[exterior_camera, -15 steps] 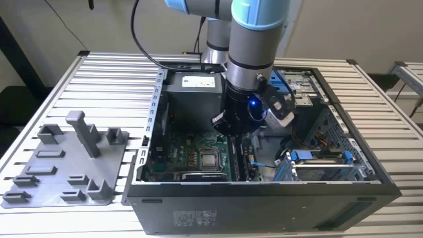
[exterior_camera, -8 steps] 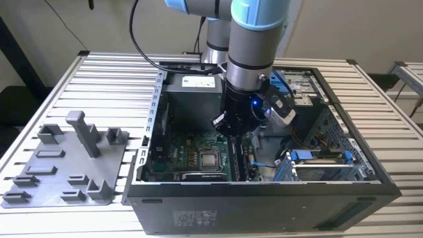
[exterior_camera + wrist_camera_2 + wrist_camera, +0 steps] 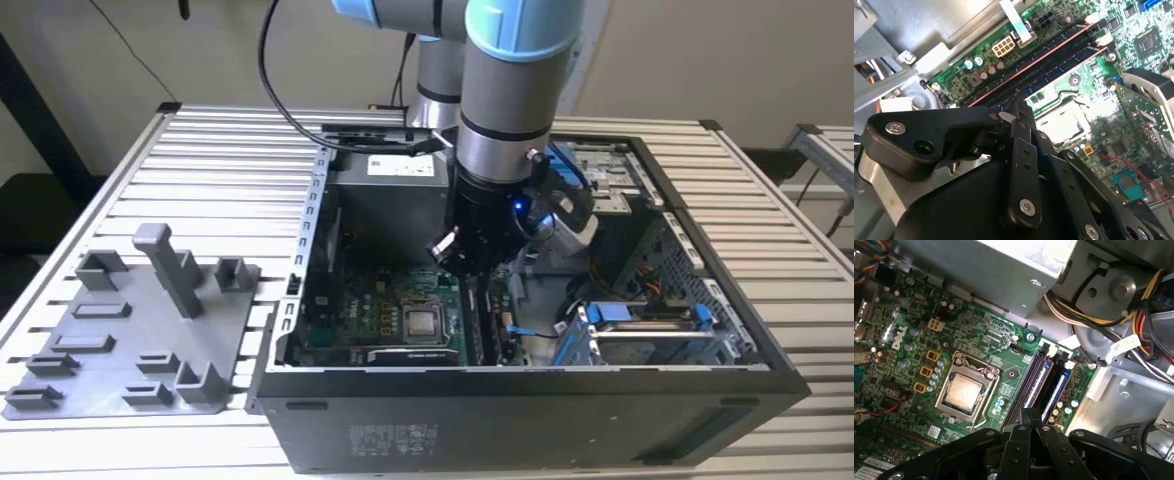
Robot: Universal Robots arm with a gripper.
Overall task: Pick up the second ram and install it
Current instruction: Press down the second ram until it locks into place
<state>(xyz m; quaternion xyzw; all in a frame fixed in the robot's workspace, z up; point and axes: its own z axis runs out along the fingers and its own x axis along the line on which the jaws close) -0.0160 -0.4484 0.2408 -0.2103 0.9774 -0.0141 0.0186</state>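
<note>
Down in the open computer case (image 3: 747, 345), with the gripper (image 3: 465, 265) lowered over the green motherboard (image 3: 340, 320) beside the square silver chip (image 3: 424, 322). In both wrist views, black fingers (image 3: 1024, 432) pressed together with nothing between them, tips just above one end of the second ram (image 3: 1035, 385); whether touching, cannot tell. Seated on edge in a black slot next to a like dark-blue stick (image 3: 1059, 390), long axis parallel to that neighbour and to the facing side of the chip socket, running in the exterior view from the case's near wall toward its far wall. Long, thin and flat, dark blue, with a pale reddish line along one edge, seen again in the second wrist view (image 3: 1054, 70) running straight away from the closed fingertips (image 3: 1021, 107). Under the case, a table (image 3: 227, 170) of pale metal slats; on it, toward the exterior view's left, a grey plastic tray (image 3: 134, 340) with upright posts, well apart from the arm. Beyond the table, a plain light wall (image 3: 721, 60).
</note>
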